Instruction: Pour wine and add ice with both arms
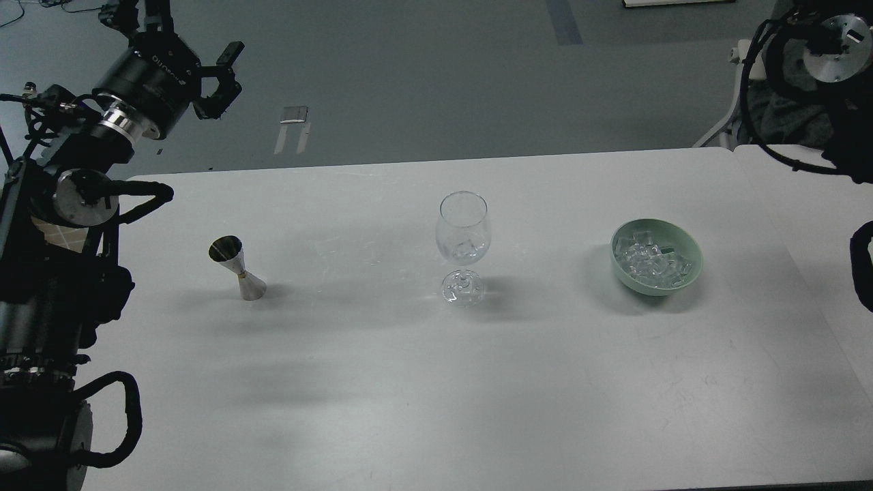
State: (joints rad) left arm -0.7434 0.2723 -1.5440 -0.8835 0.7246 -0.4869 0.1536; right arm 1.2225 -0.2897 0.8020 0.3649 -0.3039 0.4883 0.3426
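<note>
While both arms hang raised off the desk (382, 382), nothing on it is gripped. Head view, the only one.

Left arm (75, 204): comes in along the left edge, bulky black links, silver joint ring, looped ribbed cable. Its claw (225, 78) sits high beyond the far-left corner of the desk, over the grey floor, fingers spread apart, released, nothing between them.

Right arm (829, 61): only a black link, a silver disc joint and cable loops show at the upper right, past the far-right corner. Its claw is out of frame; state cannot be told.

Desk: white, flat.
- Jigger (239, 268): metal, double-cone, upright but leaning a little in this view, toward the left edge, well apart from the rest.
- Glass (463, 239): clear stemmed wine glass, upright, near the desk's middle. Glass shows a faint clear something low inside; cannot tell whether ice or reflection.
- Bowl (685, 242): pale green, toward the right edge, well apart from the glass.
- Ice (648, 262): clear glassy chunks heaped inside the bowl, filling most of it.

Second white surface (818, 218) butts against the desk's right edge.
</note>
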